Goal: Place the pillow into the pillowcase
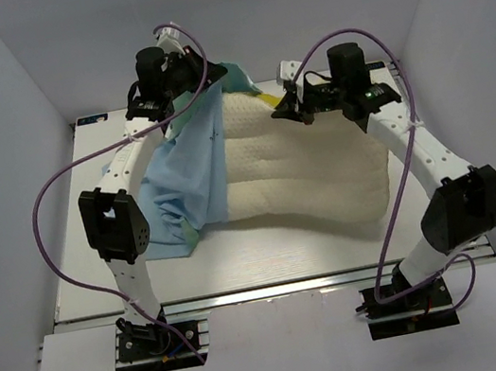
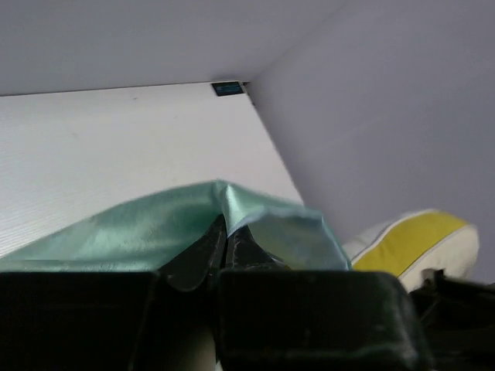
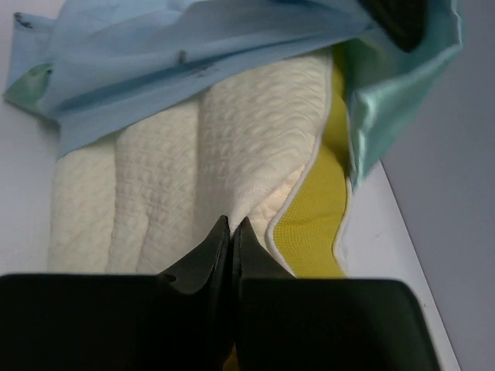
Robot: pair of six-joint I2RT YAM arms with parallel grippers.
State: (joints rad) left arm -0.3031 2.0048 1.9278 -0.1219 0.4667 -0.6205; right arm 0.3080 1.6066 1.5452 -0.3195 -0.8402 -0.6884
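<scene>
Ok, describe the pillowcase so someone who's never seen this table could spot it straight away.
Start at the white table and find the big cream pillow held up over its middle. The pillowcase is the limp cloth draped over the pillow's left end, its far edge pinched by the left gripper. It alone is light blue, backed with shiny mint-green satin.

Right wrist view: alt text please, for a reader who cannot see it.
The right gripper, black fingers shut, pinches the cream quilted pillow beside its yellow side band. Beyond, the light blue and mint-green satin pillowcase drapes over the pillow's far end.
</scene>
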